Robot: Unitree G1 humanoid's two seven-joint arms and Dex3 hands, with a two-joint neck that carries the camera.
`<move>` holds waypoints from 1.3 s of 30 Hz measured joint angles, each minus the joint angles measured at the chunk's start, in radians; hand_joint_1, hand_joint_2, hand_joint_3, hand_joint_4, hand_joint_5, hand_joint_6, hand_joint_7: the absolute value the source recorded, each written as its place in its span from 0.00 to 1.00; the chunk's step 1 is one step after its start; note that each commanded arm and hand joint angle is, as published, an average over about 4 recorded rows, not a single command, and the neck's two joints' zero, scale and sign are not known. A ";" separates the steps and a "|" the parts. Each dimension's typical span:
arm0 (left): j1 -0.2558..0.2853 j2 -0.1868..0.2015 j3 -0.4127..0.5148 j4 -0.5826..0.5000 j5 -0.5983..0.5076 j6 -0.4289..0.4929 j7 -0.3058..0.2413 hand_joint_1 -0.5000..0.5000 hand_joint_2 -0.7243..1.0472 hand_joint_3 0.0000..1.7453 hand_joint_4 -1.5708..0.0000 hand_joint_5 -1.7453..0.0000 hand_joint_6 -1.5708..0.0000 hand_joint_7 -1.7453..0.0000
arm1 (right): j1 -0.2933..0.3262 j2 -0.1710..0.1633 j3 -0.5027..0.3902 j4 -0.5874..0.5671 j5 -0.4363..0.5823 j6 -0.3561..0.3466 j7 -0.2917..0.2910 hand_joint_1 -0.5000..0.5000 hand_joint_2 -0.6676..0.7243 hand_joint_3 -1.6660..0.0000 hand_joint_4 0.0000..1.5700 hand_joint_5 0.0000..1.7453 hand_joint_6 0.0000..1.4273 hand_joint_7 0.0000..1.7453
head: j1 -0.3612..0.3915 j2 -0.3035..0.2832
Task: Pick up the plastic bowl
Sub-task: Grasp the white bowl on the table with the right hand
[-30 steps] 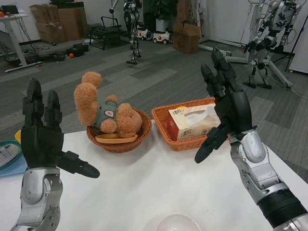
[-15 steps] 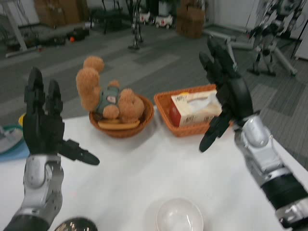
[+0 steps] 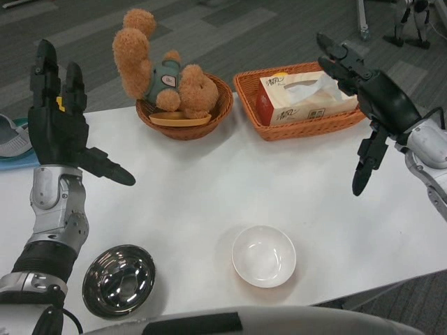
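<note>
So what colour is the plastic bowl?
White; the plastic bowl shows plainly in the head view, near the table's front edge.

Left hand (image 3: 57,136), right hand (image 3: 374,105) — raised, fingers spread.

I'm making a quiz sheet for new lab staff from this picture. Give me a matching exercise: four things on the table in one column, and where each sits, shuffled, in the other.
Things:
1. white plastic bowl
2. steel bowl
3. teddy bear
4. tissue box

Places:
A. in the round wicker basket
B. near table edge, below the left hand
C. in the rectangular wicker basket
D. near table edge, around the middle

Pairs: 1-D, 2-B, 3-A, 4-C
</note>
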 measured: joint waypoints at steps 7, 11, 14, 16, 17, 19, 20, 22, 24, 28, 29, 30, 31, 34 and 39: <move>0.008 -0.008 0.024 0.030 0.000 0.000 0.000 0.00 0.10 0.00 1.00 1.00 1.00 1.00 | 0.088 -0.045 0.051 -0.057 -0.146 0.014 0.016 0.17 0.73 1.00 0.00 0.00 0.00 0.00 | -0.025 -0.038; 0.008 -0.008 0.035 0.036 0.000 0.002 0.000 0.00 0.10 0.00 1.00 1.00 1.00 1.00 | 0.125 -0.045 0.085 -0.084 -0.273 0.013 0.014 0.17 0.73 1.00 0.00 0.00 0.00 0.00 | -0.044 -0.047; 0.007 -0.008 0.040 0.041 0.000 0.008 0.000 0.00 0.10 0.00 1.00 1.00 1.00 1.00 | 0.134 -0.047 0.124 -0.103 -0.370 0.005 0.008 0.15 0.74 1.00 0.00 0.00 0.00 0.00 | -0.061 -0.053; 0.005 -0.007 0.040 0.053 0.000 0.011 0.001 0.00 0.10 0.00 1.00 1.00 1.00 1.00 | 0.135 -0.047 0.150 -0.112 -0.429 -0.007 0.003 0.14 0.78 1.00 0.00 0.00 0.00 0.00 | -0.072 -0.058; 0.003 -0.006 0.041 0.064 0.000 0.013 0.001 0.00 0.10 0.00 1.00 1.00 1.00 1.00 | 0.135 -0.047 0.161 -0.113 -0.452 -0.014 -0.001 0.14 0.81 1.00 0.00 0.00 0.00 0.00 | -0.076 -0.060; -0.005 -0.003 0.041 0.088 0.000 0.015 0.002 0.00 0.10 0.00 1.00 1.00 1.00 1.00 | 0.134 -0.047 0.184 -0.112 -0.476 -0.028 -0.009 0.11 0.86 1.00 0.00 0.00 0.00 0.00 | -0.079 -0.063; -0.010 -0.002 0.041 0.097 0.000 0.015 0.002 0.00 0.10 0.00 1.00 1.00 1.00 1.00 | 0.133 -0.047 0.192 -0.110 -0.479 -0.033 -0.012 0.10 0.89 1.00 0.00 0.00 0.01 0.00 | -0.080 -0.066; -0.020 -0.001 0.041 0.109 0.000 0.016 0.002 0.00 0.10 0.00 1.00 1.00 1.00 1.00 | 0.132 -0.047 0.201 -0.100 -0.476 -0.039 -0.016 0.08 0.91 1.00 0.00 0.00 0.01 0.00 | -0.083 -0.072; -0.027 0.001 0.042 0.114 0.000 0.016 0.002 0.00 0.10 0.00 1.00 1.00 1.00 1.00 | 0.129 -0.047 0.209 -0.070 -0.447 -0.051 -0.020 0.08 0.91 0.99 0.00 0.00 0.00 0.00 | -0.087 -0.077; -0.033 0.005 0.042 0.127 0.000 0.016 0.003 0.00 0.10 0.00 1.00 1.00 1.00 1.00 | 0.119 -0.035 0.271 0.081 -0.274 -0.161 -0.044 0.08 0.89 1.00 0.00 0.00 0.00 0.00 | -0.100 -0.091; -0.035 0.006 0.042 0.132 0.000 0.017 0.003 0.00 0.10 0.00 1.00 1.00 1.00 1.00 | 0.118 -0.028 0.288 0.118 -0.235 -0.192 -0.053 0.08 0.88 0.99 0.00 0.00 0.00 0.00 | -0.104 -0.095; -0.036 0.006 0.042 0.138 0.000 0.017 0.004 0.00 0.10 0.00 1.00 1.00 1.00 1.00 | 0.117 -0.021 0.304 0.148 -0.206 -0.219 -0.060 0.08 0.86 0.98 0.00 0.00 0.00 0.00 | -0.110 -0.099; -0.037 0.006 0.042 0.142 0.000 0.017 0.004 0.00 0.10 0.00 1.00 1.00 1.00 1.00 | 0.117 -0.013 0.318 0.173 -0.181 -0.245 -0.067 0.08 0.86 0.98 0.00 0.00 0.00 0.00 | -0.114 -0.102; -0.043 0.006 0.040 0.152 0.000 0.018 0.004 0.00 0.10 0.00 1.00 1.00 1.00 1.00 | 0.116 0.012 0.354 0.242 -0.124 -0.313 -0.083 0.10 0.84 1.00 0.00 0.00 0.00 0.00 | -0.127 -0.108; -0.065 0.005 0.027 0.167 0.000 0.018 0.004 0.00 0.10 0.00 1.00 1.00 1.00 1.00 | 0.113 0.032 0.427 0.335 -0.069 -0.370 -0.088 0.12 0.82 1.00 0.00 0.00 0.00 0.00 | -0.138 -0.111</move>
